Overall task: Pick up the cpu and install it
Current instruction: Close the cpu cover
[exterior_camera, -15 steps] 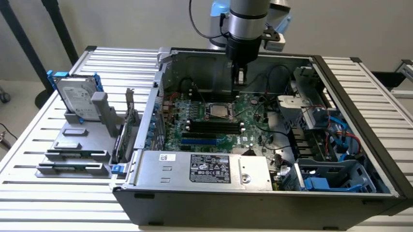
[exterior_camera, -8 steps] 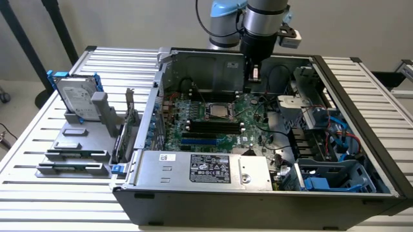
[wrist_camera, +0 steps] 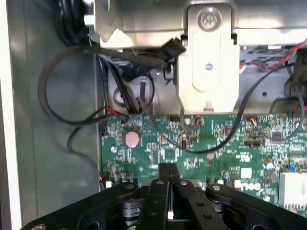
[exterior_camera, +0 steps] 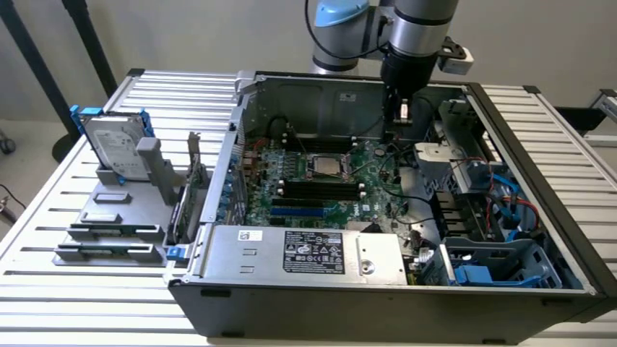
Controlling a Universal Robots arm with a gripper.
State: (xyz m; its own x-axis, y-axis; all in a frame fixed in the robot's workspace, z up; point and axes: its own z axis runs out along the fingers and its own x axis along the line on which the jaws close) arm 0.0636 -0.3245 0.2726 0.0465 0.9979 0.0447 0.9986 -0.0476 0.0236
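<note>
The cpu, a small silvery square, lies flat in the socket frame in the middle of the green motherboard inside the open computer case. My gripper hangs inside the case near its back wall. It is to the exterior view's right of the cpu, beyond it and apart from it. In the wrist view my gripper is shut, its black fingertips pressed together with nothing between them, just above the motherboard edge.
A silver hard drive with blue rails stands in a grey holder on the slatted table at the exterior view's left. Black cables and a metal bracket lie close ahead of the fingers. A power supply and blue drive cage fill the case front.
</note>
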